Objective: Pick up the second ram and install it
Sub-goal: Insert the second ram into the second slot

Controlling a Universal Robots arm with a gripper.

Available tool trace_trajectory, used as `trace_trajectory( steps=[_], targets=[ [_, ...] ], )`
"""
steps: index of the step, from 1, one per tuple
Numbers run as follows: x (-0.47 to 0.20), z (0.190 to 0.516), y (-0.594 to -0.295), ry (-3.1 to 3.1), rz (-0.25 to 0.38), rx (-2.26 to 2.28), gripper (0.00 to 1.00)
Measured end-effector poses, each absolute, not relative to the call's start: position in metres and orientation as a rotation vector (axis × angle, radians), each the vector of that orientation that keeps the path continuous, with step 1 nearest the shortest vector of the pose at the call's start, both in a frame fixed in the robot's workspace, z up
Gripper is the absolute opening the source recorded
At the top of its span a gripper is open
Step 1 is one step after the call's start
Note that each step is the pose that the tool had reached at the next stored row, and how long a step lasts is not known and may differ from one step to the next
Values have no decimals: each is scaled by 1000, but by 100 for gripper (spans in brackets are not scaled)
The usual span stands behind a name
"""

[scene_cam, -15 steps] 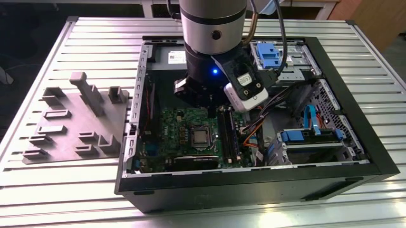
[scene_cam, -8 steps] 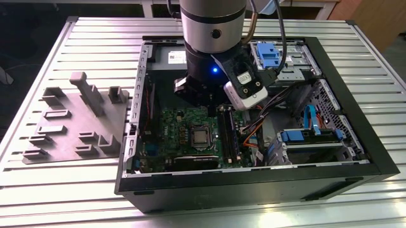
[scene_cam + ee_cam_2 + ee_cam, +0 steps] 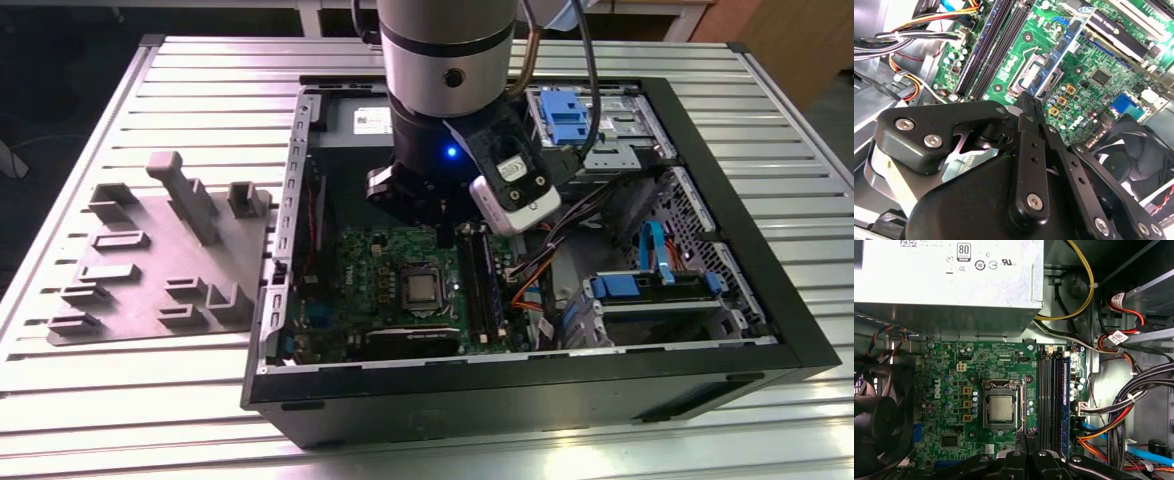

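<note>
Gripper (image 3: 1027,99) clenched on the second ram (image 3: 1060,49), hovering above the motherboard (image 3: 949,390).
Likely risk: if it is misaligned with the memory slots (image 3: 1046,390), the stick could jam or bend.

Bright and even in the exterior view, lit from overhead. Washes the slatted metal table (image 3: 200,100) pale, with a soft sheen along the slats toward its far edge. Turns dim inside the open computer case (image 3: 801,340), darkest beneath the arm (image 3: 447,60), where a small blue indicator light (image 3: 451,152) glows. In the first wrist view, bleaches the power supply (image 3: 929,285) nearly white, yet leaves the fan (image 3: 879,425) in deep shadow. In the second wrist view, glints hard off the screw heads (image 3: 905,124) of the black gripper (image 3: 1029,100), pales the second ram (image 3: 1061,50) pinched in it, and clearly lights the green motherboard (image 3: 1104,75) beyond.
</note>
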State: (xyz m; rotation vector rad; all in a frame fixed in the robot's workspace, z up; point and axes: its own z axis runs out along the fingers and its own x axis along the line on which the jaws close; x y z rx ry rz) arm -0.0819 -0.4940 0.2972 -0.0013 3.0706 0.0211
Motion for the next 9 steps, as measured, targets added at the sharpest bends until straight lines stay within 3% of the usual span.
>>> trace_trajectory(
  steps=[9],
  targets=[
    [-82, 294, -493, 3071, 21, -1, 12]
  ],
)
